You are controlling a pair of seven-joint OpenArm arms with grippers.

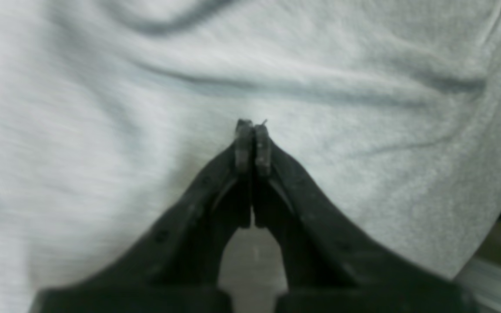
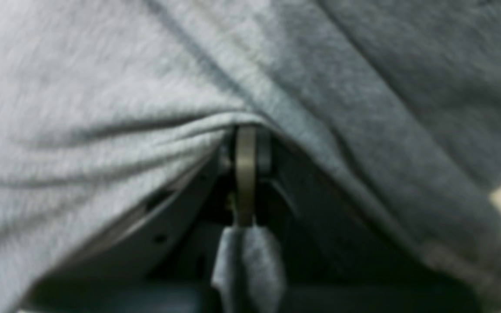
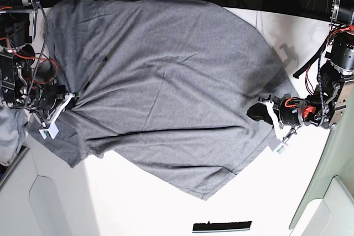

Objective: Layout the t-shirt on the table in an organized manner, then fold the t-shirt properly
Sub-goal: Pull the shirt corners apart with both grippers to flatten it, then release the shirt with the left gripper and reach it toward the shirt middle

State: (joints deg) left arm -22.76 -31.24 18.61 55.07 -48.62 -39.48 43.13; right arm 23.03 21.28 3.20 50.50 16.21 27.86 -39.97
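The shirt (image 3: 166, 92) is soft and floppy — both fingers (image 1: 253, 145) (image 2: 246, 169) clenched, the right pinching cloth; grab it at the edges.

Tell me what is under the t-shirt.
The t-shirt lies spread over the white table, which shows bare along its lower edge. The right gripper and left gripper sit at opposite edges. Whatever else lies beneath the cloth is covered.

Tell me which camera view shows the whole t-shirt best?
The base view: the t-shirt lies spread across the table, its outline mostly visible. The left wrist view shows blurred grey cloth behind the shut gripper; the right wrist view shows folds draped over the gripper.
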